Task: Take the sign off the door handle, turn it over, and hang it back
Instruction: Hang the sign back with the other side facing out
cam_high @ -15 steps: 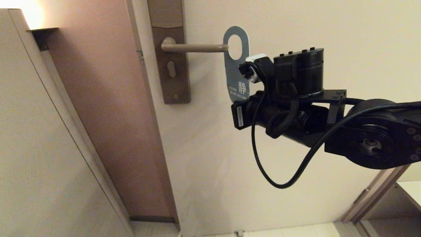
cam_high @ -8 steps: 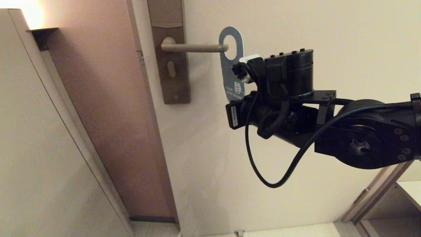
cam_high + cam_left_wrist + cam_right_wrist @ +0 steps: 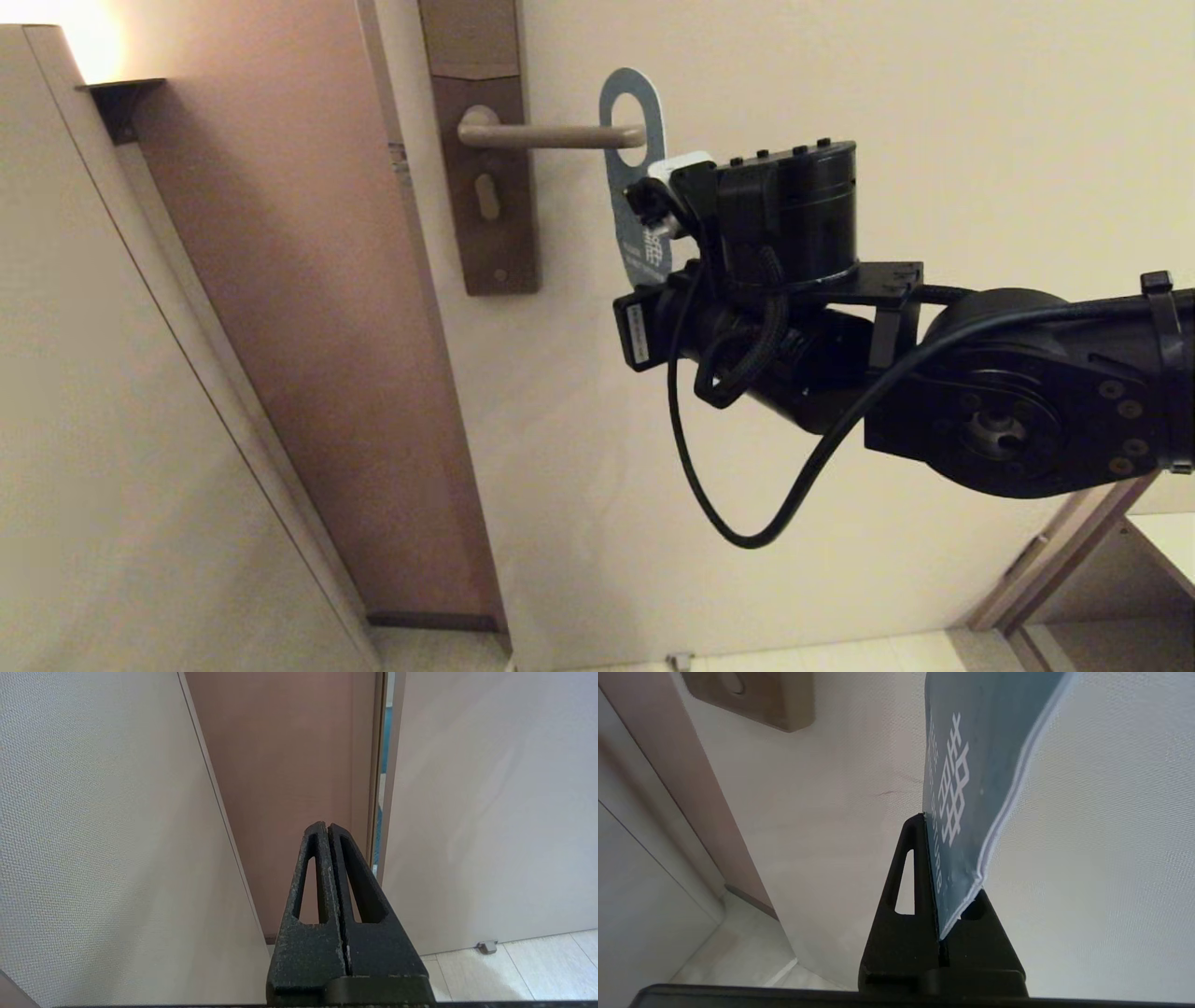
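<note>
Blue face out, my right gripper (image 3: 941, 933) fingers pinch the sign (image 3: 627, 177), its hole threading the door handle (image 3: 546, 137); next, slide further and release. Left gripper (image 3: 327, 830) idles, fingers closed.

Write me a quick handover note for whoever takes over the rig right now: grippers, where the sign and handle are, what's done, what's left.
Right gripper: shut on the sign's lower end, blue face showing.
Left gripper: shut, empty, parked low facing the door edge.
The sign: oval hole threaded over the tip of the door handle, not yet fully on.
Done: sign is over the handle tip, blue face out.
Left: slide it further along the lever, let go, pull the right arm back.
</note>
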Tool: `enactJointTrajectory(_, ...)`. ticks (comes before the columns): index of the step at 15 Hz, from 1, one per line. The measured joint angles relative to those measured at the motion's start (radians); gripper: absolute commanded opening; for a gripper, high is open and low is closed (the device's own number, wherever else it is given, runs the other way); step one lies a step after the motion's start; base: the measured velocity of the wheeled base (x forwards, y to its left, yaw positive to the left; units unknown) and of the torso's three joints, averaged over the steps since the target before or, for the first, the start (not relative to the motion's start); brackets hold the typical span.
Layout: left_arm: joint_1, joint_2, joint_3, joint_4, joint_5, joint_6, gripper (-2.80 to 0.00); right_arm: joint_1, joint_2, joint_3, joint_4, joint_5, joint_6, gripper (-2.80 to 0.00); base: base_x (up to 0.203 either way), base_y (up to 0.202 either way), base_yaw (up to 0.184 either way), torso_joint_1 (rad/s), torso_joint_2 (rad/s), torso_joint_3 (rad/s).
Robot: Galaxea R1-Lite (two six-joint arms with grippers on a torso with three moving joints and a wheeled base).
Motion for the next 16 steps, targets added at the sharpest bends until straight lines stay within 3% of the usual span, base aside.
enactJointTrajectory(16, 0.0, 0.0, 0.001, 0.0, 0.0, 0.0, -2.8, 0.07, 0.05, -0.033, -0.007, -0.208, -0.004, -2.8, 0.0, 0.0, 0.0, 0.0, 0.0, 0.0)
